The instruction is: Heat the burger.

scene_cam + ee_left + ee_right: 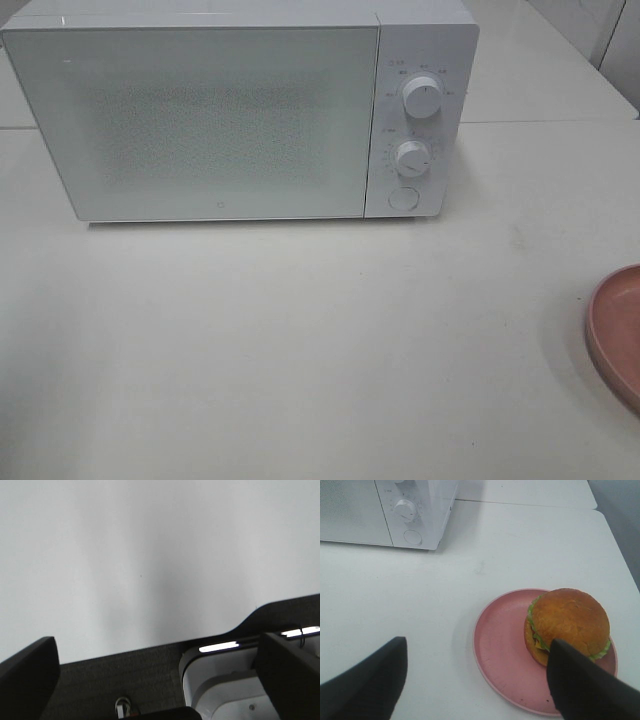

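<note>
White surface (300, 350) carries the closed microwave (200, 120); I see both hands released, right hand (475, 680) above the plated burger (568, 622).

Right tool (475, 680) finger hides the burger's (568, 617) edge.

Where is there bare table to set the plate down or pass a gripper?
The widest free patch lies in front of the microwave, reaching right to the pink plate. A narrower strip runs right of the microwave. The plate itself is crowded: the burger sits toward one side.
</note>
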`<state>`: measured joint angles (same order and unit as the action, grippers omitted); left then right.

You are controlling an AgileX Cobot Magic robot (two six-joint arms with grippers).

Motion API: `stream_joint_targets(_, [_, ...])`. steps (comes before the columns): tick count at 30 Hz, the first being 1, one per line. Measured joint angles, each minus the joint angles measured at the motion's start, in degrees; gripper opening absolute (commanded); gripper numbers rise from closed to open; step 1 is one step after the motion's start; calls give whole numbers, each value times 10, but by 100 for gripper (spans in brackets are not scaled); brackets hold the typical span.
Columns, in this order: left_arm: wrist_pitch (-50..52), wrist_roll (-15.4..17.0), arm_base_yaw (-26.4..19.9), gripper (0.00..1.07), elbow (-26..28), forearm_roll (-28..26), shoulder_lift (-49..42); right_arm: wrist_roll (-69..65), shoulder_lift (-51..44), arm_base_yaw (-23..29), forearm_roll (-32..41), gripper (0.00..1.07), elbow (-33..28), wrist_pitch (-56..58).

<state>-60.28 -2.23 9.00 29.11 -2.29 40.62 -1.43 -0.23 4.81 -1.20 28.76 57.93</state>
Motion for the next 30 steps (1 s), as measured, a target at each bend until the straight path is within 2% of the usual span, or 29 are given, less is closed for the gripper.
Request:
stream_joint_targets(13, [6, -2, -3, 102, -2, -5, -210, 0, 0, 0, 0, 75, 0, 0])
stream_joint_targets(23, [6, -2, -96, 102, -3, -6, -384, 0, 0, 0, 0, 75, 0, 0])
stream_joint_targets(30, [6, -2, -113, 102, -3, -8, -409, 0, 0, 0, 0, 75, 0, 0])
